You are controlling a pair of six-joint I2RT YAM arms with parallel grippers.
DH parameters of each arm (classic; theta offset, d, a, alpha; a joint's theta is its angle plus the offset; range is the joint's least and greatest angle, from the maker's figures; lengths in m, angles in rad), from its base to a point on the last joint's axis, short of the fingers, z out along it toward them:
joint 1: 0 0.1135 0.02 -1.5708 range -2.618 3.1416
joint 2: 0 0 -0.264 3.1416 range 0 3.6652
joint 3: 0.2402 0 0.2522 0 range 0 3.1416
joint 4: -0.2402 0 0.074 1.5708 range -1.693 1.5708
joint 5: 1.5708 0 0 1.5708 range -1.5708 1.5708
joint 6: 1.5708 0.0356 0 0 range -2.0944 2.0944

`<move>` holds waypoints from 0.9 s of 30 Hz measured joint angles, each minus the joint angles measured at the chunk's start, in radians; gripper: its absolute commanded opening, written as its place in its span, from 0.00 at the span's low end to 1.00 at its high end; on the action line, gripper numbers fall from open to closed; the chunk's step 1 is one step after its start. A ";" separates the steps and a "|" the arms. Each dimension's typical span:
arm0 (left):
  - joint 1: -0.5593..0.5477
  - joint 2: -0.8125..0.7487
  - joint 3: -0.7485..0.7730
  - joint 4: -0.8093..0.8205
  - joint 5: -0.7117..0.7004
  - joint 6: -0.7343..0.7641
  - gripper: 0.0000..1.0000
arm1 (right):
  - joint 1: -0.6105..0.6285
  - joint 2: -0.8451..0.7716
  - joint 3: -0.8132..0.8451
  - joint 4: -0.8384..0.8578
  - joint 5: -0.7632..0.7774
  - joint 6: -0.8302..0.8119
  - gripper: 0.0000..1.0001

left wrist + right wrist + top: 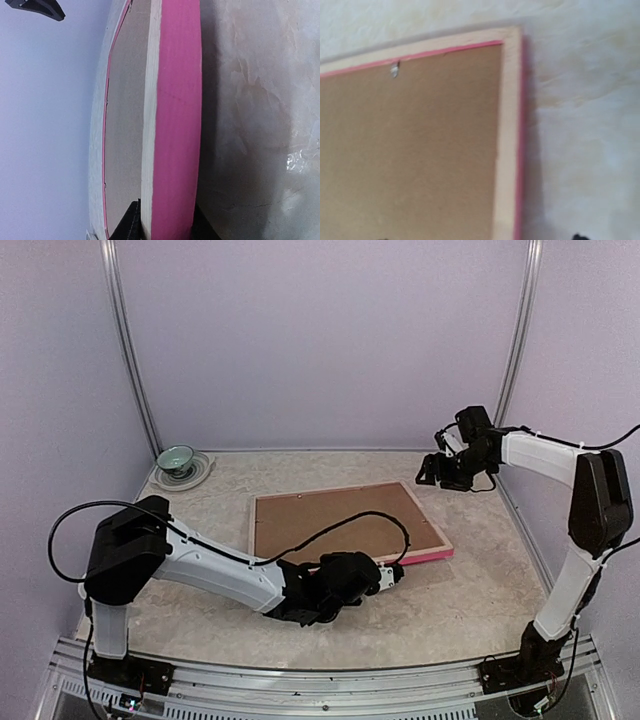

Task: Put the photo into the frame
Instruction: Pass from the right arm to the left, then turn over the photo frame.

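**Grip state.** The fingers (pixel 131 226) of the left gripper (pixel 398 572) were closed on the frame (pixel 175 125). One was set against the pale wood face and the other against the opposite side, with the pink edge showing between them. In the top view, the hold was taken on the near rail at about 5 o'clock of the frame. The right gripper (pixel 432 472) was held clear above the table (pixel 480 600), off the frame's 2 o'clock corner. Nothing was seen in it, and its fingers were well open.

**Location.** The frame lay at the centre of the table, wood face up. Its opening was filled by a brown board (pixel 340 525). The photo was not seen in any view, and whether it lay under the board could not be told. A bowl (pixel 177 458) stood at 10 o'clock, well apart.

**Handling.**
- **Frame:** It was judged stiff and light, but long for a hold at one edge. Sag or twist about the pinch should be expected if it is lifted from one rail.
- **Finish:** The painted edge was judged smooth, so slipping is likely under a light grip.
- **Hold points:** Hold is best taken across a rail near its middle, with the opposite rail steadied by the other arm.
- **Photo:** As a thin print, it would probably flex and crease easily, so it should be taken by an edge.
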 measured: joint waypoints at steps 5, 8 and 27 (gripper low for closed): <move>0.019 -0.005 0.209 -0.220 0.054 -0.042 0.09 | -0.051 -0.088 0.000 -0.022 0.023 -0.022 0.87; 0.045 -0.003 0.418 -0.400 0.103 -0.092 0.09 | -0.072 -0.164 -0.013 -0.013 0.053 -0.028 0.90; 0.214 0.140 0.996 -0.881 0.338 -0.463 0.05 | -0.291 -0.485 -0.299 0.092 0.177 0.025 0.97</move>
